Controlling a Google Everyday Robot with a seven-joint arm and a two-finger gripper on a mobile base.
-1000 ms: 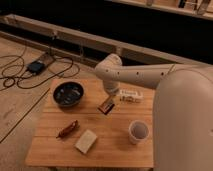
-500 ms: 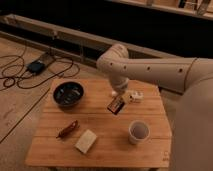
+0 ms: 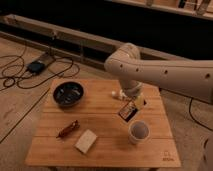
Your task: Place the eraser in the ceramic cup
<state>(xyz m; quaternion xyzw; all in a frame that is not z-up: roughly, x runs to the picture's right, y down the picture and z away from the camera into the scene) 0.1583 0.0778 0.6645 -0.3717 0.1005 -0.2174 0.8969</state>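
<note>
In the camera view, the eraser is seen pinched in the gripper and held tilted above the wooden table, just up-left of the ceramic cup. Neither its pale label nor the small mark at the table's corner can be read.

The small, flat, dark rectangular eraser with orange-red edging and a pale label is off the wooden table. The gripper is clamped on its upper end, above the right half of the table. The eraser hangs tilted, its labelled face toward the camera and one corner lowest. The small off-white round ceramic cup, handleless and thick-rimmed, stands upright and looks empty near the table's right edge toward the front. The eraser's low corner is just above and left of the rim, not inside the cup.
</note>
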